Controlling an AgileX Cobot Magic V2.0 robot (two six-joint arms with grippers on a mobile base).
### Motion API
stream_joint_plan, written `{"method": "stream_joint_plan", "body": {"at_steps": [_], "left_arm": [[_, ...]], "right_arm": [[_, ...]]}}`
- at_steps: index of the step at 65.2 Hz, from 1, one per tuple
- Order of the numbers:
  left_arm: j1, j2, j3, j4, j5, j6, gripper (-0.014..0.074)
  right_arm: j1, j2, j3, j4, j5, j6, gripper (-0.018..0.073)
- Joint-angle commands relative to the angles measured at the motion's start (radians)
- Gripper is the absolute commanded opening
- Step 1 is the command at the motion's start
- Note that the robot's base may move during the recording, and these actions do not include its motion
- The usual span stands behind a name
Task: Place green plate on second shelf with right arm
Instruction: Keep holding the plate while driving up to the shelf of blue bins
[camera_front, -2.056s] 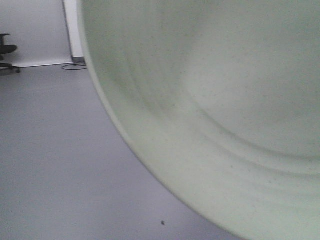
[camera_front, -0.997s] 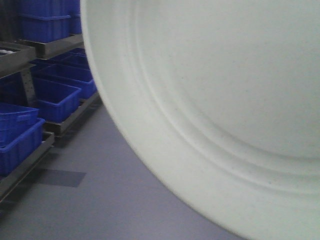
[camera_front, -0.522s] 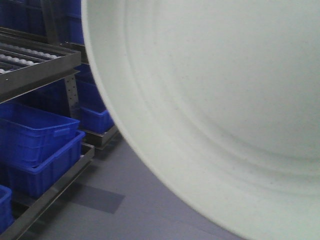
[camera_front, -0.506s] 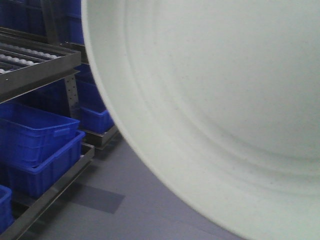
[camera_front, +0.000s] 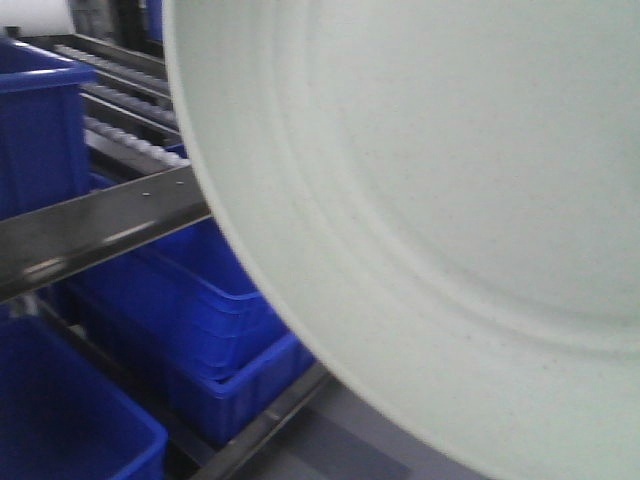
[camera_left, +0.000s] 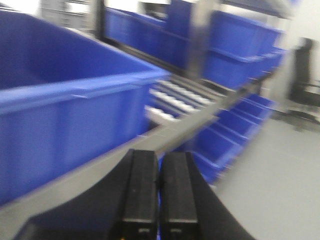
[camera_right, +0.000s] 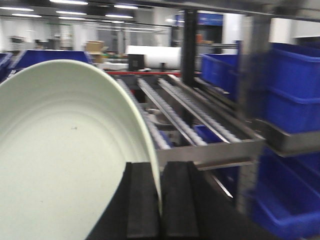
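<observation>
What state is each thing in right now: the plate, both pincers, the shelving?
green plate, held tilted on edge, not on any shelf.
right pincer, shut on the plate's rim.
left pincer, shut, holding nothing.
roller shelf, ahead of the plate, a blue bin set on the part in view.
blue bins, shelved; contents not visible.

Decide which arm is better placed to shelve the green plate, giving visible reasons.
Right. The right tool grips the green plate by its rim, with the roller shelf ahead. The left tool is shut, holding nothing.
</observation>
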Motion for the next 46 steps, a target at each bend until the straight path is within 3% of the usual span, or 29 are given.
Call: {"method": "stream_joint_plan", "body": {"at_steps": [1, 46], "left_arm": [[-0.003, -0.016, 0.041, -0.008, -0.089, -0.003, 0.0130], [-0.003, -0.016, 0.041, -0.008, -0.089, -0.003, 0.0130]], "right_arm": [[-0.002, 0.009, -0.036, 0.004, -0.075, 0.005, 0.0055], [-0.002, 0.009, -0.036, 0.004, -0.073, 0.005, 0.0055]]}}
